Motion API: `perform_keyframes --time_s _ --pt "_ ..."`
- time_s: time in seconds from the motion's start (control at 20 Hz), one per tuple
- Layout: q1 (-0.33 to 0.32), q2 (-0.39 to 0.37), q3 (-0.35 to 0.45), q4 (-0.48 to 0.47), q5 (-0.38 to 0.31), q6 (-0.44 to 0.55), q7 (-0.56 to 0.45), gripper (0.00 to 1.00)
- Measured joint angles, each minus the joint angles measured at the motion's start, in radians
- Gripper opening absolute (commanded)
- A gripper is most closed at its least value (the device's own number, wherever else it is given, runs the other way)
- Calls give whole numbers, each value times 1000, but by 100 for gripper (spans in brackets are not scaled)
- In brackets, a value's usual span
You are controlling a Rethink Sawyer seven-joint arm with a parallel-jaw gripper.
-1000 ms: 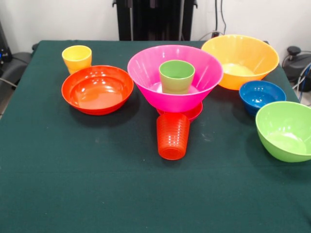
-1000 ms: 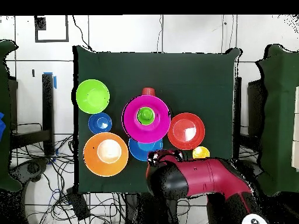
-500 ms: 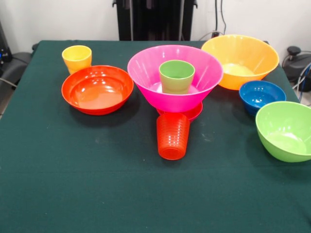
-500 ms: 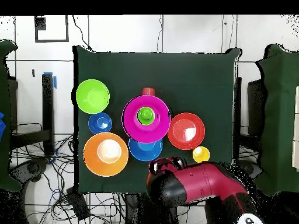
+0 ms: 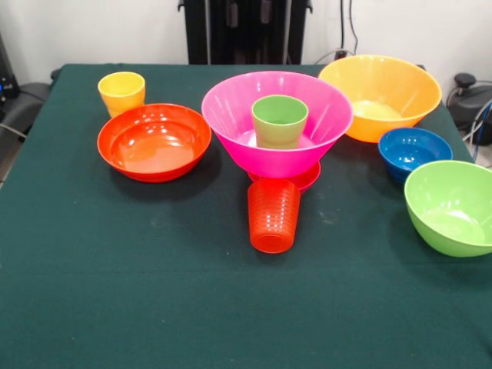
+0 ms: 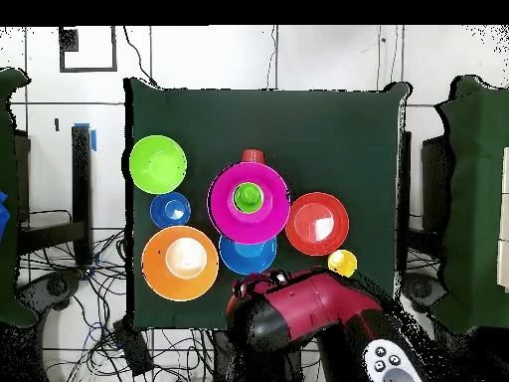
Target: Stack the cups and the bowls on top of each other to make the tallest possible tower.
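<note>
In the front view, the ribbed orange-red cup (image 5: 274,215) lay nearest on the counter (image 5: 154,292), on its side, touching the base of the tower at 12 o'clock: the large pink bowl (image 5: 277,123), holding the light green cup (image 5: 280,121), on a small magenta bowl (image 5: 306,178). The arm (image 6: 308,313) sat drawn back at the overhead view's 6 o'clock edge. The gripper was open, and the pink bowl half covered the medium blue bowl (image 6: 244,261).

The red and black arm (image 6: 308,318) is held over the table's 6 o'clock edge in the overhead view; the gripper is not showing in the front view.
</note>
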Motion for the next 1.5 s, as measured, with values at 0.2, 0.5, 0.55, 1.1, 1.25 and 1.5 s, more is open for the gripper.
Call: perform_keyframes --time_s 0.2,0.5,0.55,1.1,1.25,1.5 --pt "67 9 -49 0 -46 -50 4 100" --pt "136 24 -148 1 -48 -112 29 100" --pt "138 25 -155 1 -45 -112 32 100" --pt "175 41 -247 2 5 -112 65 100" --pt "180 41 -257 2 34 -112 66 100" --pt "217 41 -290 3 61 -112 70 100"
